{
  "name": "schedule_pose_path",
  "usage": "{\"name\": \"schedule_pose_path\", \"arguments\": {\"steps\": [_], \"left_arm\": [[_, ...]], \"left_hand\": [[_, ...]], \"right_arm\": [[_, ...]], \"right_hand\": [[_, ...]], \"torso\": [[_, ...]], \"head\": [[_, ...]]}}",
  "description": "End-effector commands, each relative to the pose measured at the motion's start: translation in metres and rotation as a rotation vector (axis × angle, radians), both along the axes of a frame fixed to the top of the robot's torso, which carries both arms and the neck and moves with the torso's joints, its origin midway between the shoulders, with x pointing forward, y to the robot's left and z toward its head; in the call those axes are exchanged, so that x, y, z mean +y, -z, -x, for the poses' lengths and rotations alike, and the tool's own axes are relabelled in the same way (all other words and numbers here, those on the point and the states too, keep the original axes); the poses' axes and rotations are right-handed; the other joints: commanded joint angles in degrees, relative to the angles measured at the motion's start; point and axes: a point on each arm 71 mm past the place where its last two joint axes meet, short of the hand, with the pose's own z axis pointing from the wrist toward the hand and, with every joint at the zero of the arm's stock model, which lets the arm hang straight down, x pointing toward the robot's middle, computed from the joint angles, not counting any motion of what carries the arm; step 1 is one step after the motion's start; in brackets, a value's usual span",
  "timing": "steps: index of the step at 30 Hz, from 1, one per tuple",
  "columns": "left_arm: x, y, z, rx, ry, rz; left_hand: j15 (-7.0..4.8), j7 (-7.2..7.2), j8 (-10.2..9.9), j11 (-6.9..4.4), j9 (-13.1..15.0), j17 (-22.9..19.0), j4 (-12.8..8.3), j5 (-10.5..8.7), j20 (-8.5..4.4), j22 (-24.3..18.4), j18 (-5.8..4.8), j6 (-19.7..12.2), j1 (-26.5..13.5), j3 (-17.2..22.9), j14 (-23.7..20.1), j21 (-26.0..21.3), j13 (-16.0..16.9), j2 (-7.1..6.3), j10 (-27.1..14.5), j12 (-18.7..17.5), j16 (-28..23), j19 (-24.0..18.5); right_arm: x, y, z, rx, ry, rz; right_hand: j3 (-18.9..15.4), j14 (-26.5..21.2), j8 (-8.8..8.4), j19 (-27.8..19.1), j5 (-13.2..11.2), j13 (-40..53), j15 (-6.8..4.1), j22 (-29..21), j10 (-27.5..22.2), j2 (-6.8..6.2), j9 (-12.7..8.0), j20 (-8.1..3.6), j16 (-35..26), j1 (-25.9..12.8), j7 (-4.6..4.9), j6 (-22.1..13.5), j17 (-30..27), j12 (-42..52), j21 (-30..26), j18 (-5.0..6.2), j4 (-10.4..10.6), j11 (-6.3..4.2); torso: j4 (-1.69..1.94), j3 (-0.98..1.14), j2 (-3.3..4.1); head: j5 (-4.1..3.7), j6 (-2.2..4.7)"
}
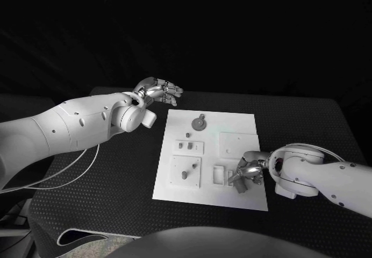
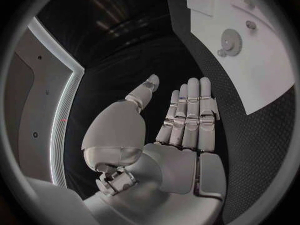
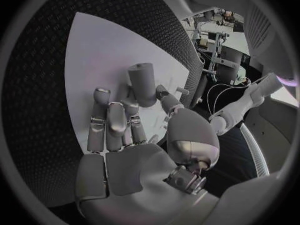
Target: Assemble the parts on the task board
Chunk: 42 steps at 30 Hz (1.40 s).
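Right hand (image 1: 249, 173) pinches a small grey peg (image 3: 142, 84) over the board's (image 1: 240, 199) near right corner; light, rigid, slippery, best gripped mid-shaft. Left hand (image 1: 159, 91) open, empty, beyond the board

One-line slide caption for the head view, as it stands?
Right hand works at the task board's near right corner while the left hand hovers open beyond its far left corner.

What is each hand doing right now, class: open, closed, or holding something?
Left hand: open, fingers straight, holding nothing, off the task board.
Right hand: holding a grey cylindrical part over the board.
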Motion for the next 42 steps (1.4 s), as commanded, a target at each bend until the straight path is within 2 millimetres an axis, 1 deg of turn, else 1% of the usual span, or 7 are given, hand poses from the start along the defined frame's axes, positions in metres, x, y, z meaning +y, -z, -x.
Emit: {"name": "schedule_pose_path", "arguments": {"steps": [1, 12, 25, 30, 33, 38, 42], "left_arm": [[-0.002, -0.001, 0.000, -0.005, 0.015, 0.006], [-0.002, -0.001, 0.000, -0.003, 0.015, 0.005], [-0.003, -0.001, 0.000, -0.001, 0.015, 0.005], [-0.005, -0.001, 0.000, 0.000, 0.020, 0.006], [-0.006, -0.001, 0.000, 0.002, 0.021, 0.006], [-0.006, -0.001, 0.000, 0.005, 0.024, 0.006], [-0.007, -0.001, 0.000, 0.006, 0.026, 0.006]], "left_hand": [[0.35, -0.04, 0.2, -0.07, -0.1, 0.1, 0.1, -0.29, -0.06, -0.1, 0.36, -0.4, -0.6, -0.3, 0.2, 0.1, -0.1, 0.09, -0.4, 0.0, -0.4, -0.3], [0.36, -0.03, 0.3, -0.07, -0.1, 0.1, 0.1, -0.29, -0.06, -0.1, 0.35, -0.4, -0.7, -0.3, 0.2, 0.1, -0.1, 0.11, -0.4, 0.0, -0.4, -0.3], [0.37, -0.04, 0.3, -0.06, -0.1, 0.1, 0.1, -0.29, -0.05, -0.1, 0.35, -0.5, -0.8, -0.3, 0.2, 0.1, -0.1, 0.09, -0.4, 0.0, -0.4, -0.3], [0.38, -0.04, 0.3, -0.06, -0.1, 0.1, 0.1, -0.29, -0.05, -0.1, 0.34, -0.5, -0.8, -0.3, 0.2, 0.1, -0.1, 0.10, -0.4, 0.0, -0.4, -0.3], [0.38, -0.04, 0.3, -0.06, -0.1, 0.1, 0.1, -0.29, -0.04, -0.2, 0.34, -0.5, -0.8, -0.3, 0.1, 0.1, -0.1, 0.09, -0.4, 0.0, -0.4, -0.3], [0.40, -0.04, 0.3, -0.05, -0.1, 0.1, 0.2, -0.29, -0.03, -0.2, 0.33, -0.5, -0.9, -0.3, 0.1, 0.1, -0.1, 0.07, -0.4, 0.0, -0.5, -0.3], [0.41, -0.04, 0.3, -0.04, -0.1, 0.1, 0.2, -0.29, -0.02, -0.2, 0.32, -0.5, -0.9, -0.3, 0.1, 0.1, -0.1, 0.06, -0.5, 0.0, -0.5, -0.4]], "right_arm": [[-0.003, 0.001, 0.001, -0.043, 0.006, 0.002], [-0.004, -0.009, 0.005, -0.053, 0.034, -0.050], [0.003, -0.032, -0.004, -0.029, 0.180, -0.172], [0.014, -0.031, -0.009, -0.013, 0.187, -0.172], [0.018, -0.030, -0.009, -0.002, 0.192, -0.174], [0.021, -0.024, -0.012, 0.000, 0.196, -0.158], [0.026, -0.016, -0.008, 0.027, 0.185, -0.149]], "right_hand": [[5.7, 0.1, 0.10, 0.3, 0.3, -0.3, -0.26, 1.1, 1.0, 3.88, 0.1, 0.55, 0.3, 5.3, 0.10, 1.4, -0.5, 0.0, 0.2, 0.35, -0.5, -0.14], [7.2, 0.5, 0.21, 0.8, 0.3, -0.6, -0.43, 1.1, 1.6, 3.93, 0.4, 0.45, 0.7, 4.5, -0.33, 2.7, -0.6, 0.1, 0.4, 0.35, -1.0, -0.36], [7.5, 0.5, 0.21, 0.9, 0.3, -0.7, -0.53, 1.1, 1.8, 3.92, 0.4, 0.38, 0.7, 4.2, -0.46, 3.2, -1.0, 0.0, 0.5, 0.35, -1.1, -0.48], [7.5, 0.5, 0.14, 0.9, 0.2, -0.7, -0.57, 1.1, 1.9, 3.91, 0.4, 0.40, 0.7, 3.8, -0.50, 3.3, -1.1, -0.1, 0.5, 0.35, -1.0, -0.52], [7.5, 0.4, 0.09, 0.9, 0.2, -0.8, -0.62, 1.1, 1.9, 3.81, 0.4, 0.40, 0.7, 3.4, -0.55, 3.5, -1.4, -0.1, 0.5, 0.35, -0.9, -0.57], [7.7, 0.1, -0.09, 0.9, 0.2, -1.0, -0.71, 1.1, 2.0, 3.60, 0.3, 0.40, 0.5, 3.0, -0.63, 3.7, -2.0, -0.3, 0.5, 0.35, -0.8, -0.66], [7.7, 0.0, -0.22, 0.8, 0.2, -1.1, -0.80, 1.1, 2.1, 3.43, 0.1, 0.40, 0.5, 2.6, -0.68, 3.9, -2.2, -0.4, 0.5, 0.35, -0.8, -0.72]], "torso": [[-0.01, 0.00, 0.00], [-0.04, -0.02, -0.01], [-0.03, -0.06, 0.01], [-0.08, -0.10, 0.04], [0.03, -0.06, 0.04], [0.05, -0.07, 0.02], [0.08, 0.00, 0.02]], "head": [[0.04, -0.06], [-0.01, 0.04], [-0.23, 0.23], [-0.44, 0.29], [-0.60, 0.17], [-0.59, 0.08], [-0.42, -0.14]]}}
